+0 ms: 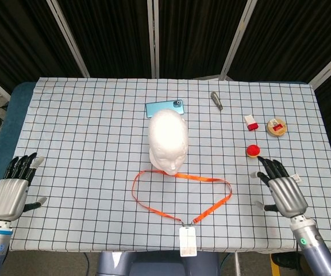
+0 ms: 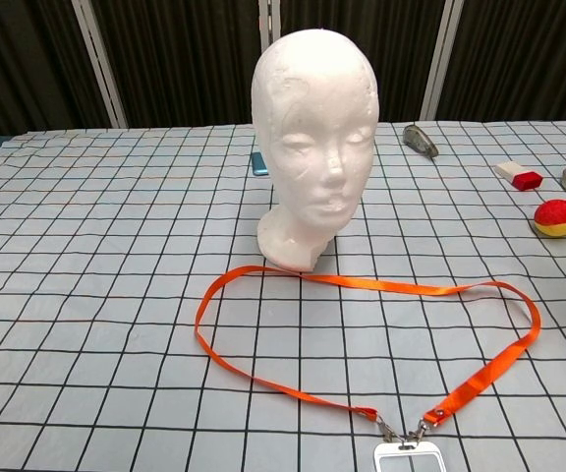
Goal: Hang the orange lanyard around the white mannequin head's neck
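Note:
The white mannequin head (image 1: 168, 140) (image 2: 314, 138) stands upright near the table's middle, facing the front edge. The orange lanyard (image 1: 180, 195) (image 2: 362, 339) lies flat in a loop in front of it, its far side touching the neck's base. Its badge holder (image 1: 188, 240) (image 2: 408, 458) hangs at the front edge. My left hand (image 1: 15, 188) hovers at the front left corner, fingers spread, holding nothing. My right hand (image 1: 282, 188) is over the table's front right part, fingers spread and empty, to the right of the loop. Neither hand shows in the chest view.
A teal phone (image 1: 164, 107) lies behind the head. At the right are a red ball (image 1: 253, 150) (image 2: 555, 218), a red-and-white block (image 1: 250, 122) (image 2: 517, 176), a round tin (image 1: 277, 127) and a grey metal piece (image 1: 216, 100) (image 2: 421, 140). The checked cloth (image 1: 85, 149) covers the table.

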You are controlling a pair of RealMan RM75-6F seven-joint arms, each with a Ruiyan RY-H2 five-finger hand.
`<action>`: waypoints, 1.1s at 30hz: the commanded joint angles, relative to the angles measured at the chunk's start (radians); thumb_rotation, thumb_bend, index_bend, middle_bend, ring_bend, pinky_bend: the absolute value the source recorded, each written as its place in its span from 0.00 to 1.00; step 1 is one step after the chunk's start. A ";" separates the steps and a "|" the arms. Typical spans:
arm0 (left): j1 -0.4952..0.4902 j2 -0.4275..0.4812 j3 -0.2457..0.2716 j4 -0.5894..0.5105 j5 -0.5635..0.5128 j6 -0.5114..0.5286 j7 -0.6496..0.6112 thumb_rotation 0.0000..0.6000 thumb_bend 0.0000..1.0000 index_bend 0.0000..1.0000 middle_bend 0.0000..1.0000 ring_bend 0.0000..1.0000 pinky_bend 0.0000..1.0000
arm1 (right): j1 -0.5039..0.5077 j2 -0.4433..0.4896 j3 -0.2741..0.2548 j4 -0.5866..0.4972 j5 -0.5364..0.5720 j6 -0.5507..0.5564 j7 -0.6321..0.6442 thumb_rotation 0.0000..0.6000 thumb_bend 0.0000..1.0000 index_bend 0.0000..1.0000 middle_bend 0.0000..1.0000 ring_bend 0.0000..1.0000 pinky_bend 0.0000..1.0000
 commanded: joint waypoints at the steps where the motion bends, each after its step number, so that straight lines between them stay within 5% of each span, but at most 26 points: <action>1: -0.012 -0.013 -0.011 0.013 -0.023 -0.016 0.015 1.00 0.00 0.00 0.00 0.00 0.00 | 0.107 -0.103 0.055 0.052 0.086 -0.105 -0.097 1.00 0.15 0.40 0.00 0.00 0.00; 13: -0.033 -0.047 -0.018 0.067 -0.064 -0.056 0.022 1.00 0.00 0.00 0.00 0.00 0.00 | 0.231 -0.289 0.073 0.154 0.273 -0.235 -0.316 1.00 0.19 0.45 0.00 0.00 0.00; 33: -0.043 -0.057 -0.024 0.087 -0.104 -0.069 0.024 1.00 0.00 0.00 0.00 0.00 0.00 | 0.297 -0.436 0.031 0.309 0.341 -0.229 -0.478 1.00 0.27 0.50 0.00 0.00 0.00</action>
